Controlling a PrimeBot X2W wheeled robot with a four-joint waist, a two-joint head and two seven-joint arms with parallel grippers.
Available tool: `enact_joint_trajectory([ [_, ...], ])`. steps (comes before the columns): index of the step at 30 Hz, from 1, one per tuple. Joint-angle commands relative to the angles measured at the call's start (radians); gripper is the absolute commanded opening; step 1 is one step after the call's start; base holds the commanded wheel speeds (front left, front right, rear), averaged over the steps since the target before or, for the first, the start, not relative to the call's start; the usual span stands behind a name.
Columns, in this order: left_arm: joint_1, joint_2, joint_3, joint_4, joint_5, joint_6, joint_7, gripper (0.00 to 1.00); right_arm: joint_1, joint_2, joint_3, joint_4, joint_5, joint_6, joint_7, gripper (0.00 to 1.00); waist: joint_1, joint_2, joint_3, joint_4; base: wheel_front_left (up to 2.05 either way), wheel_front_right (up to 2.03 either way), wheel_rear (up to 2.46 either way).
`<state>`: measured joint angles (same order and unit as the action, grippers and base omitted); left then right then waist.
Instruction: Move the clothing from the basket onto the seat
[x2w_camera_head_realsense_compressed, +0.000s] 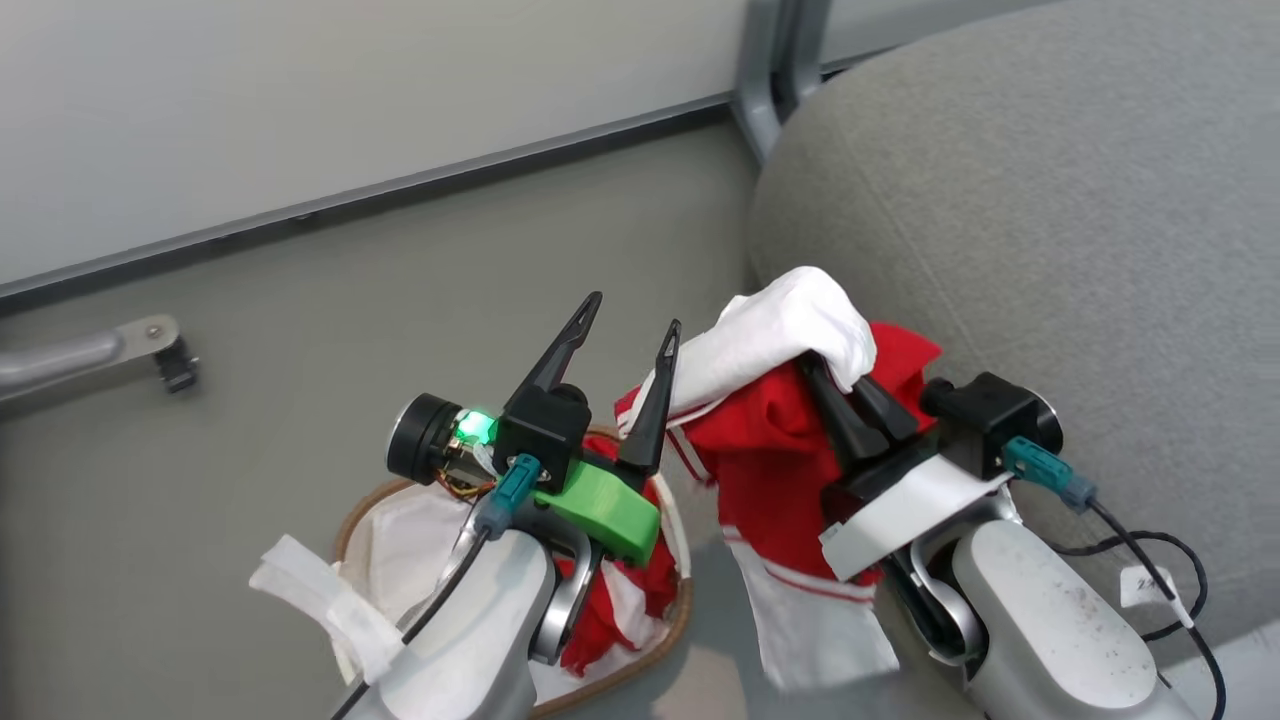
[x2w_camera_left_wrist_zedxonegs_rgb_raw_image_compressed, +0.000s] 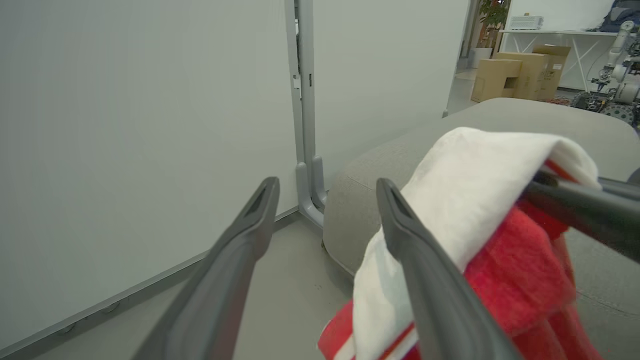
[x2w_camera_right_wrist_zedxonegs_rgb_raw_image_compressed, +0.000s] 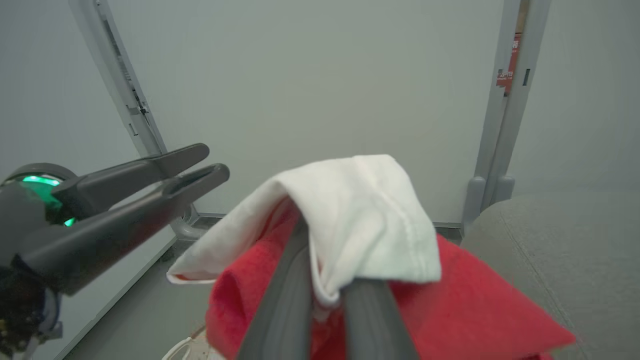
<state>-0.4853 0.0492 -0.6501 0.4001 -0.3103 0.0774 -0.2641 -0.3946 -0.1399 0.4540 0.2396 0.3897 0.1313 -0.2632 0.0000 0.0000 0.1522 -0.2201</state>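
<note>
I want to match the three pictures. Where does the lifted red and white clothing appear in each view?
Head view: the lifted clothing hangs just right of the centre, against the seat's near edge.
Left wrist view: it takes up the lower right.
Right wrist view: it is at the bottom centre, white part on top.
Shared landmark: the grey seat, to the right in every view.

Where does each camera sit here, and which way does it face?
Head view: on the head, looking down at basket, floor and seat; left gripper, right gripper, forearms show.
Left wrist view: left wrist, along its open fingers, toward wall and seat.
Right wrist view: right wrist, along fingers shut on the clothing, toward the wall; left gripper at left.
All three share the held clothing.
</note>
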Motion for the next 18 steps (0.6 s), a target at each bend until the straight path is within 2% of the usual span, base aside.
enact_joint_trajectory([
  [1, -0.006, 0.006, -0.006, 0.012, 0.018, -0.013, -0.001, 1.00, 0.017, 0.002, -0.010, -0.011, -0.005, -0.001, -0.002, 0.00, 0.0000, 0.0000, 0.032, -0.177, 0.00, 0.00, 0.00],
  [9, -0.008, 0.005, 0.001, 0.049, 0.048, -0.035, -0.001, 1.00, 0.041, 0.004, -0.041, -0.028, -0.008, -0.001, -0.002, 0.00, 0.0000, 0.0000, 0.058, -0.304, 0.00, 0.00, 0.00],
  [14, -0.025, 0.005, -0.001, 0.072, 0.061, -0.048, -0.001, 1.00, -0.002, -0.005, -0.124, -0.021, -0.013, -0.001, -0.002, 0.00, 0.0000, 0.0000, 0.096, -0.319, 0.00, 0.00, 0.00],
  [18, -0.032, 0.005, 0.001, 0.087, 0.077, -0.056, -0.001, 1.00, -0.084, -0.050, -0.178, -0.004, -0.048, -0.001, -0.002, 0.00, 0.0000, 0.0000, 0.138, -0.305, 0.00, 0.00, 0.00],
])
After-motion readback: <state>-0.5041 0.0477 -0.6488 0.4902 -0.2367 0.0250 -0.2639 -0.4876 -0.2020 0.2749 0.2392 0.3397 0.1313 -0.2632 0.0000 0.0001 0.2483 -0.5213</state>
